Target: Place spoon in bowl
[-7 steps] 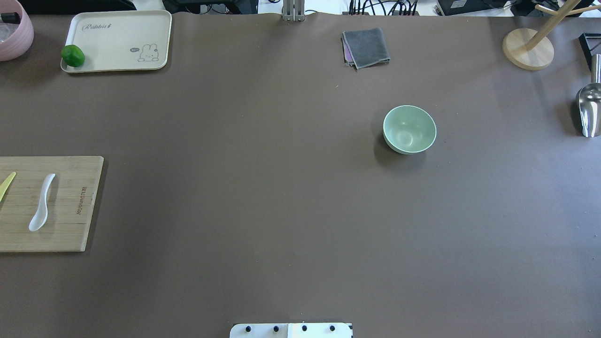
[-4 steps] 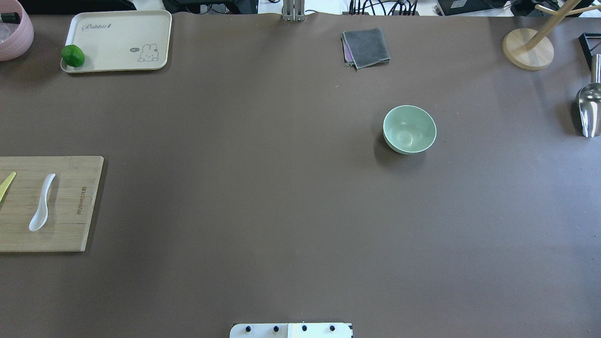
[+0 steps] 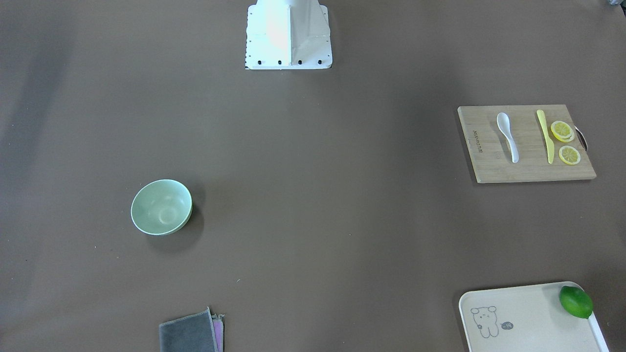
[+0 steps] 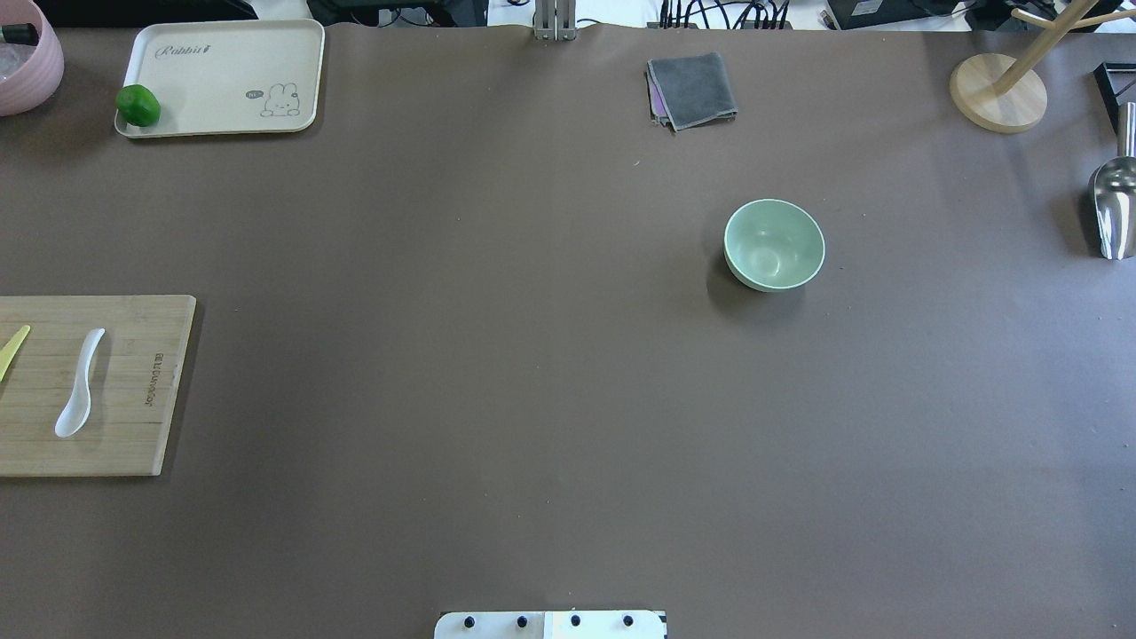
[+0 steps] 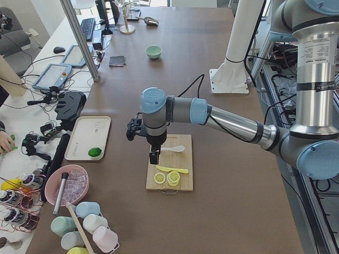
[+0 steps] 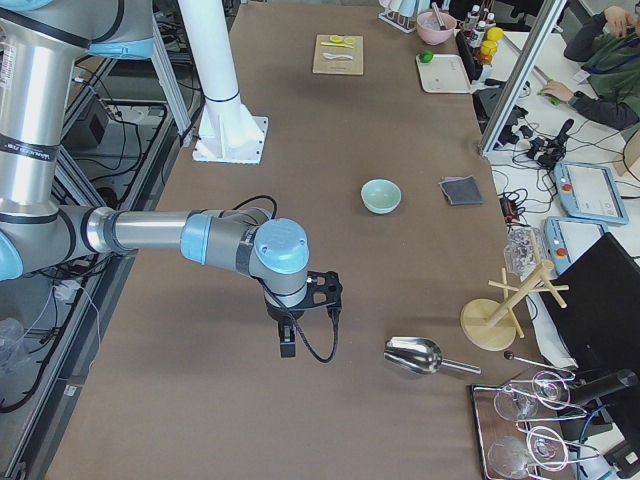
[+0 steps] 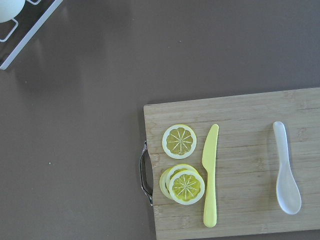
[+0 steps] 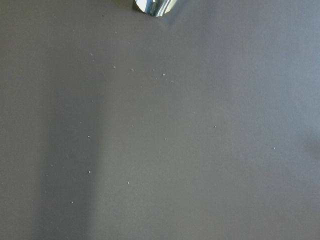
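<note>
- At the overhead view's left edge, your spoon (image 4: 78,386) lay flat on the wooden cutting board (image 4: 133,444). Its scoop pointed toward the robot, and it lay beside the yellow knife (image 4: 13,348) without touching it.
- Handling, as judged: light, stiff and glossy, so slippery between pads and liable to chip if dropped. You should take it across the narrow handle, not the rounded scoop.
- The left gripper (image 5: 153,156) hung high over that board. Its jaws were wide open.
- Writing: the board's edge carried a burnt-in mark, too small to read. The cream tray (image 4: 222,80) read "Rabbit".
- The bowl (image 4: 774,244) stood upright and empty, right of centre and well apart from the spoon.
- The right gripper (image 6: 287,345) hung over bare table. Its jaws were wide open.
</note>
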Robot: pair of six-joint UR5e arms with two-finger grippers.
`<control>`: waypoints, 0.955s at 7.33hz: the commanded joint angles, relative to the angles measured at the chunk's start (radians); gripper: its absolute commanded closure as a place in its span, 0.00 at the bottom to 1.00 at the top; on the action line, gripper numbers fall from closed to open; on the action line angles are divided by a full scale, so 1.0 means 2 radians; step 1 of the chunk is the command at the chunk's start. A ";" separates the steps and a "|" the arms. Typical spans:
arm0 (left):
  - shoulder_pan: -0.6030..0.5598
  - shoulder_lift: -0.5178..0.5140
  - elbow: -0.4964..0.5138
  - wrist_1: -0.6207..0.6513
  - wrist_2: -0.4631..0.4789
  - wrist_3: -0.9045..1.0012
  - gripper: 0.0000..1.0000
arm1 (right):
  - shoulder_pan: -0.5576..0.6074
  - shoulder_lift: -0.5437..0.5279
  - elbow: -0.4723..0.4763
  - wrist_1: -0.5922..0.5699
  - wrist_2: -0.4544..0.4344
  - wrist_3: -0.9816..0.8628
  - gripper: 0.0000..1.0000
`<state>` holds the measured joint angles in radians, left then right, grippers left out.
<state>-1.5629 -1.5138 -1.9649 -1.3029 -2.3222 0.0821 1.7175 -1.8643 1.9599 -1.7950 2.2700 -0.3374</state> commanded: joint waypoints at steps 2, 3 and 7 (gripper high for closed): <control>0.000 -0.018 0.033 -0.125 -0.002 0.000 0.02 | 0.030 0.046 0.000 0.031 0.002 0.021 0.00; 0.000 -0.020 0.034 -0.151 -0.002 -0.002 0.02 | 0.031 0.039 0.003 0.038 0.002 0.040 0.00; 0.015 -0.014 0.056 -0.265 -0.072 -0.048 0.02 | 0.011 0.036 0.003 0.085 0.037 0.102 0.00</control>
<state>-1.5553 -1.5546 -1.8850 -1.7169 -2.4493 0.0384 1.7680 -1.7967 1.9634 -1.6361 2.3267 -0.2076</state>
